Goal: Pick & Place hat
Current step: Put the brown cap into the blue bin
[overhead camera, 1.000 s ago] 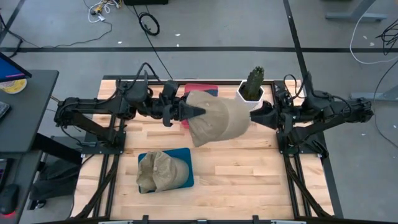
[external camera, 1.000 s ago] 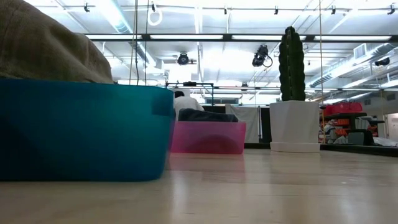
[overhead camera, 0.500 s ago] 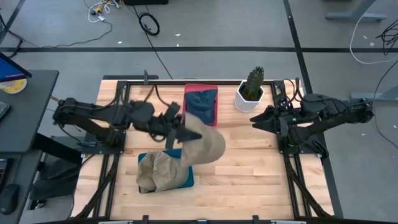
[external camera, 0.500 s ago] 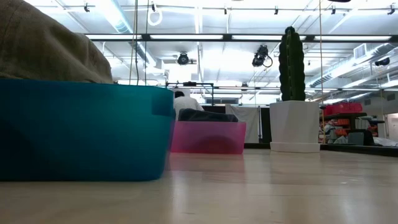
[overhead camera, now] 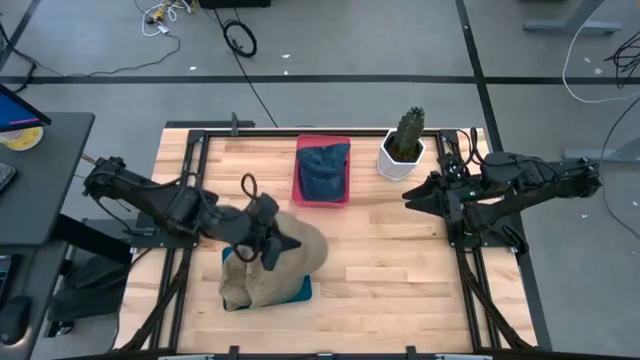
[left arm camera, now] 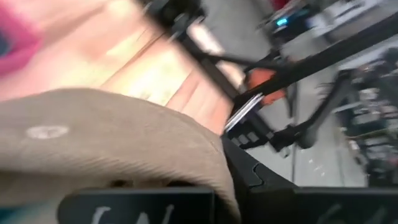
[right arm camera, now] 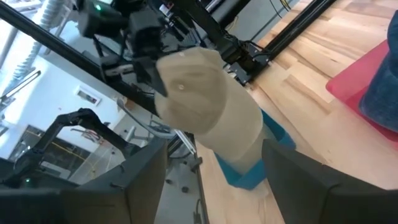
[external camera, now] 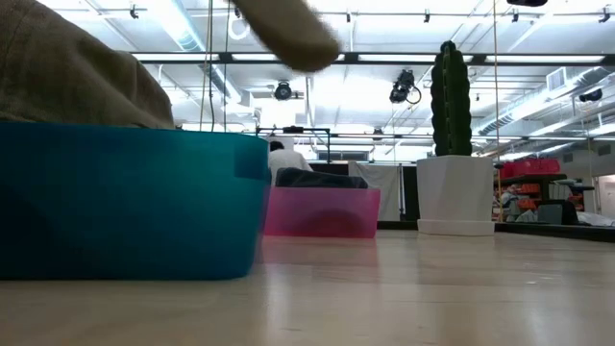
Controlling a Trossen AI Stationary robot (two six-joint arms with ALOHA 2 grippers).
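My left gripper (overhead camera: 280, 243) is shut on a tan hat (overhead camera: 305, 248) and holds it over the blue bin (overhead camera: 296, 288) near the table's near edge. A second tan hat (overhead camera: 243, 280) lies in that bin. The low view catches the held hat (external camera: 288, 34) high above the blue bin (external camera: 125, 202). The right wrist view shows the held hat (right arm camera: 205, 112) with its crown button toward the camera. My right gripper (overhead camera: 410, 193) is open and waits at the table's right side, beside the cactus pot. My left gripper pinches the tan hat at its left edge (overhead camera: 287, 243), coming level from the table's left. The hat's dome (left arm camera: 112, 137) bulges past the fingers and covers the exact spot of contact. The hat is lifted clear and hangs over the blue bin.
A pink bin (overhead camera: 322, 172) with a dark blue hat (overhead camera: 324, 165) stands at the far middle of the table. A cactus in a white pot (overhead camera: 403, 150) stands to its right. Bare wood lies between the blue bin and the right arm.
My left gripper has swung from beside the pink bin toward the table's near edge and left, carrying the tan hat away from my right gripper. The hat now hangs over the blue bin. My right arm has stayed about where it was.
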